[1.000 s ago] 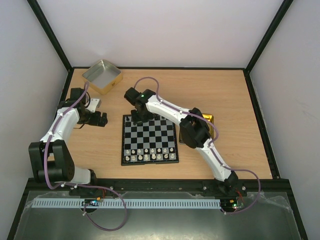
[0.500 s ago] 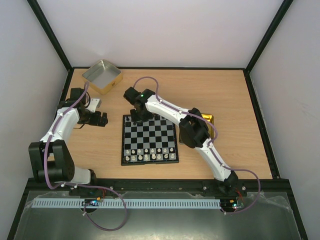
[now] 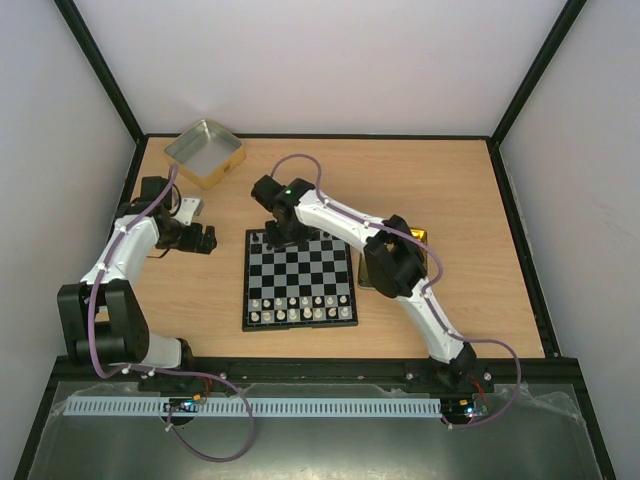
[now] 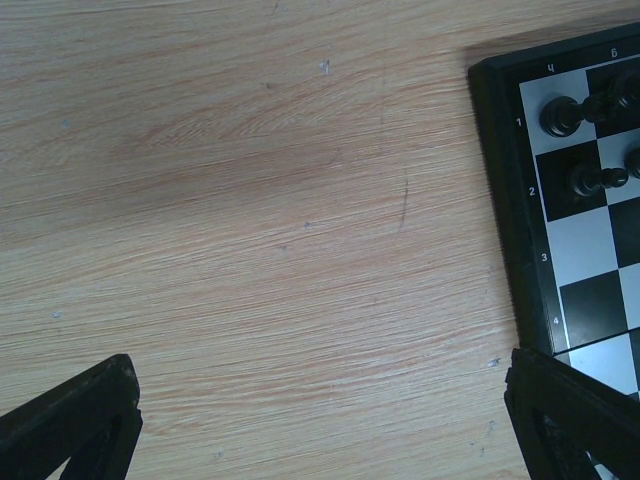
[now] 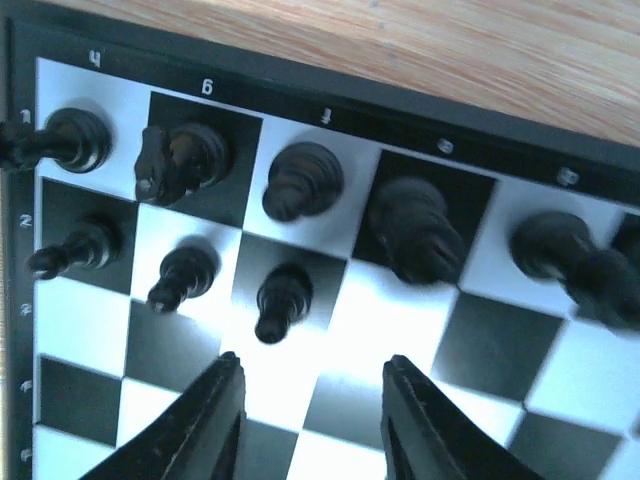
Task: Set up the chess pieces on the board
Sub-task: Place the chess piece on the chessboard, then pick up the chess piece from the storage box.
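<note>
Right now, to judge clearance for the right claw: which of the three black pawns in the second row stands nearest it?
The third pawn from the board edge, just ahead of the right claw; the other two stand nearer that edge.

We are seeing the board (image 3: 298, 278) lying central on the counter (image 3: 480, 200), the chess pieces (image 5: 285, 300) standing along its near and far edges, a tin (image 3: 205, 152) sitting behind it, leftward.
</note>
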`<state>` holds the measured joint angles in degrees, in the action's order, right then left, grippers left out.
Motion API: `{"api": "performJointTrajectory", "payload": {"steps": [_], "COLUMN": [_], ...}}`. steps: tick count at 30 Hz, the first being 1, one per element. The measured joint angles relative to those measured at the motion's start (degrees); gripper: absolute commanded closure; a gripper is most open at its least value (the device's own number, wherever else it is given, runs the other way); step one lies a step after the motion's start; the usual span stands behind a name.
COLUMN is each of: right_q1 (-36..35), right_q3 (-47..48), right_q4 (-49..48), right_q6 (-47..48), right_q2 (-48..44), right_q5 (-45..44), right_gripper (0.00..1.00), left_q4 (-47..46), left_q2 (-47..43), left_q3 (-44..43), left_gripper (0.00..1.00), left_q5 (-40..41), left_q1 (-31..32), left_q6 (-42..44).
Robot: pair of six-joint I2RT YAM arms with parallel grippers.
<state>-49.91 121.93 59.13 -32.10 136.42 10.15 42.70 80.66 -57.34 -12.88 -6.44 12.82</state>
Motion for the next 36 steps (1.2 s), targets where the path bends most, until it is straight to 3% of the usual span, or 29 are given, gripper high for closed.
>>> {"api": "performJointTrajectory", "payload": {"steps": [6, 11, 17, 23, 36], "right_q1": [0.2, 1.5, 11.1, 22.5, 26.1], "right_q3": [-4.2, -8.4, -26.3, -39.7, -45.1], "right_q4": [0.6, -0.9, -4.8, -6.1, -13.5], "right_q6": [-0.3, -1.0, -3.5, -4.5, -4.6], "right_q2": [-10.0, -19.8, -31.5, -32.3, -30.6], "right_q5": [-1.7, -3.1, -5.5, -6.9, -6.1], "right_gripper": [0.50, 0.54, 0.56, 0.58, 0.64], "left_q4": [0.0, 0.0, 0.0, 0.0, 0.0], "left_q2": [0.0, 0.1, 0.2, 0.7, 0.9], "left_q3": [0.0, 0.0, 0.0, 0.0, 0.0], "left_gripper": [0.01, 0.01, 0.01, 0.01, 0.01], "left_q5": [-0.1, -0.2, -0.4, -0.6, -0.6], "left_q1": [-0.3, -0.3, -0.3, -0.3, -0.3], "left_q6": [0.0, 0.0, 0.0, 0.0, 0.0]}}
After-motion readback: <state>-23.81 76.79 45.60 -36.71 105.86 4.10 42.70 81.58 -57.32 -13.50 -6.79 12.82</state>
